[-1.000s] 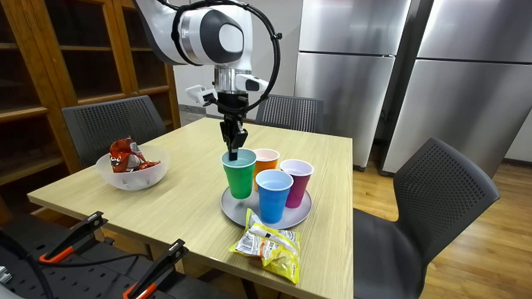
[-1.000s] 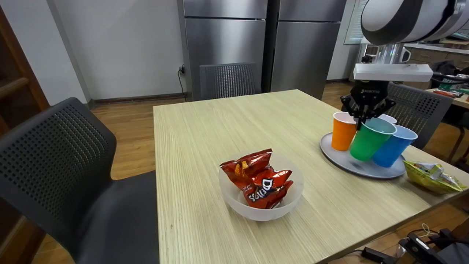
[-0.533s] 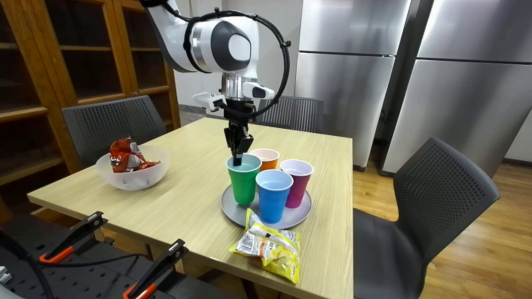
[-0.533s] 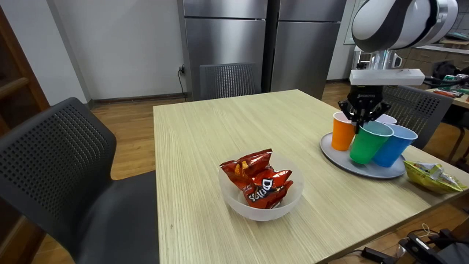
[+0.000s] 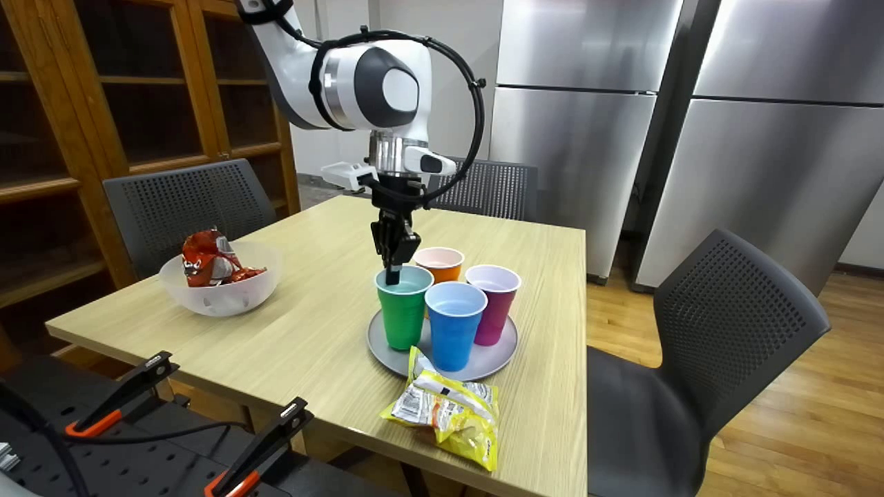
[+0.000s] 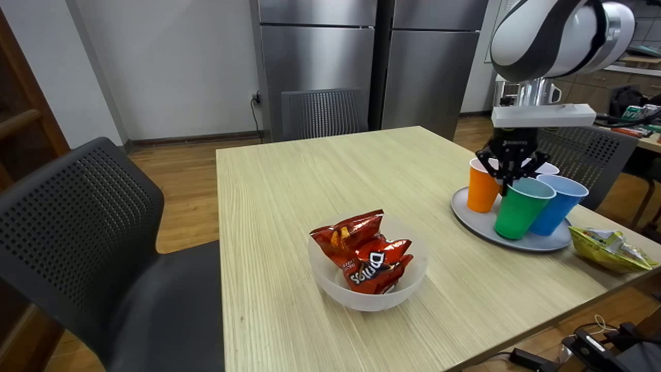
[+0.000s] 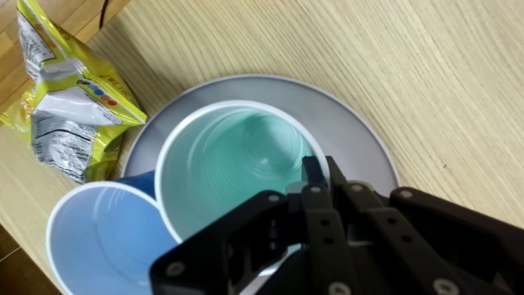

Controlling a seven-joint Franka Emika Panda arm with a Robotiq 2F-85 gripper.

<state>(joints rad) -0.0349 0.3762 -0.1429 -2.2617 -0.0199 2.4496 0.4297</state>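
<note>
My gripper point(image 5: 392, 275) is shut on the rim of a green cup point(image 5: 402, 319), with one finger inside the cup and one outside. The grip shows in the wrist view point(image 7: 321, 162). The cup is slightly tilted, its base low over a grey plate point(image 5: 378, 345); I cannot tell whether it touches. A blue cup point(image 5: 454, 335) stands beside it on the plate, their rims close in the wrist view point(image 7: 110, 241). An orange cup point(image 6: 481, 194) and a magenta cup point(image 5: 494, 317) also stand on the plate. The magenta cup is mostly hidden in an exterior view point(image 6: 546, 168).
A yellow snack bag point(image 5: 449, 414) lies against the plate's near side. A frosted bowl point(image 6: 372, 302) with red chip bags point(image 6: 366, 258) stands on the wooden table point(image 6: 289, 232). Chairs point(image 5: 732, 331) surround the table. Clamps point(image 5: 259, 442) sit by its edge.
The gripper and green cup have moved lower toward the plate. The cup looks more upright. The other cups, bag and bowl have not moved.
</note>
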